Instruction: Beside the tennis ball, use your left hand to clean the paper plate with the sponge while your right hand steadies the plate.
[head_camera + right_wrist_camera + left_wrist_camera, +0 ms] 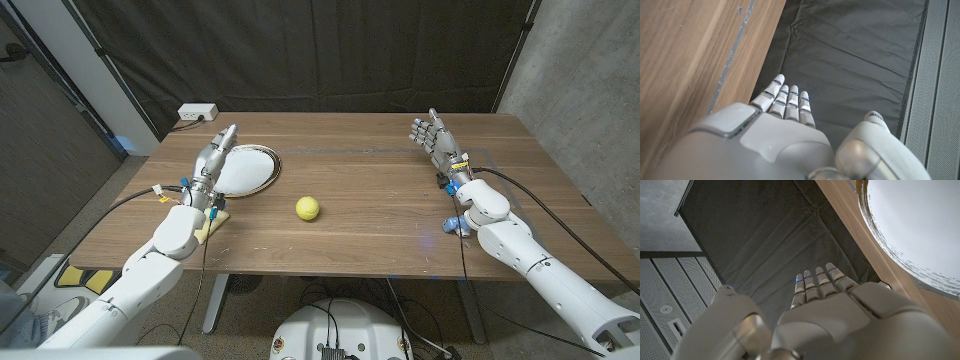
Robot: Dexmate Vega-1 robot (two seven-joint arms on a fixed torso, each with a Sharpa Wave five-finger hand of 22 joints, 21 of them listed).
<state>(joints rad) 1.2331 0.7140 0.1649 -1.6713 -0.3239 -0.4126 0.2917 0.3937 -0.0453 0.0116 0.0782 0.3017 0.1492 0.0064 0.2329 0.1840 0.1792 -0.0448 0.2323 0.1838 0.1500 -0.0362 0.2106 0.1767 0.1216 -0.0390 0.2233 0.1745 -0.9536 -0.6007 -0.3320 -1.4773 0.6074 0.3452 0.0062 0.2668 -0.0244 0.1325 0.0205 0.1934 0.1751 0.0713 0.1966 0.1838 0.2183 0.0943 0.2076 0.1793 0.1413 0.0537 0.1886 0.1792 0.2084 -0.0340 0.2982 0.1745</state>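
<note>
One paper plate (245, 171), one tennis ball (307, 208); both hands' fingers (228, 136) wide, holding nothing.

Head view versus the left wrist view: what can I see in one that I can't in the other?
The head view alone takes in the tennis ball, the yellow sponge tucked under the left forearm, the right hand open at the table's far right, and a white power strip on the far left corner. The left wrist view alone gives a close look at the paper plate's ridged rim and a perforated ceiling. Both show the left hand, empty with straight fingers beside the paper plate, the wooden table and the dark curtain.
</note>
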